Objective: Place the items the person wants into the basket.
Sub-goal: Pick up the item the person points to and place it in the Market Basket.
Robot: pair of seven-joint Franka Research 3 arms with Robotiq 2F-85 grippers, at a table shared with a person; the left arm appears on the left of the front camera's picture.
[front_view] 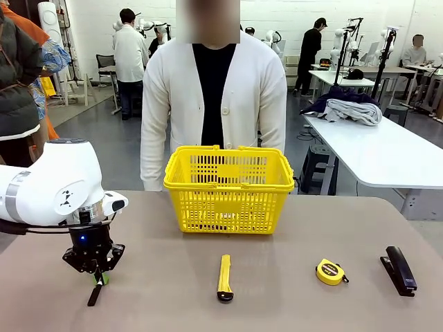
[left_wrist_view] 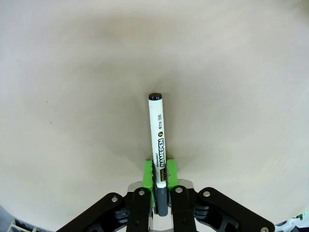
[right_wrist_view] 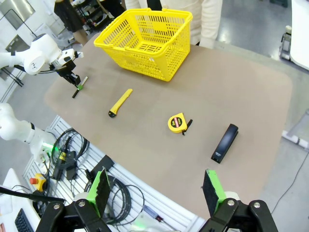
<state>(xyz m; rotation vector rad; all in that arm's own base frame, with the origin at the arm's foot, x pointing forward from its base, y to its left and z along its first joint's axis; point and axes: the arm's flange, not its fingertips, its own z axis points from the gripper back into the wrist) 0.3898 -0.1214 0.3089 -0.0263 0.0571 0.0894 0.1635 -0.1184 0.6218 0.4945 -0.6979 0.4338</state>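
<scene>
Left hand (front_view: 97, 275) clenched on the white-banded marker (left_wrist_view: 158, 140), low at the tabletop (front_view: 277, 304), probably gripped for carrying to the yellow basket (front_view: 228, 190) standing before the person (front_view: 214, 90); right hand (right_wrist_view: 157, 187) released, empty.

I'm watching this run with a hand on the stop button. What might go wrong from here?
The left gripper pinches the marker near one end, most of it sticking out, so it may swivel or slip during the carry. Hanging below the gripper, it might also snag the tall near wall of the basket unless lifted well clear.
</scene>
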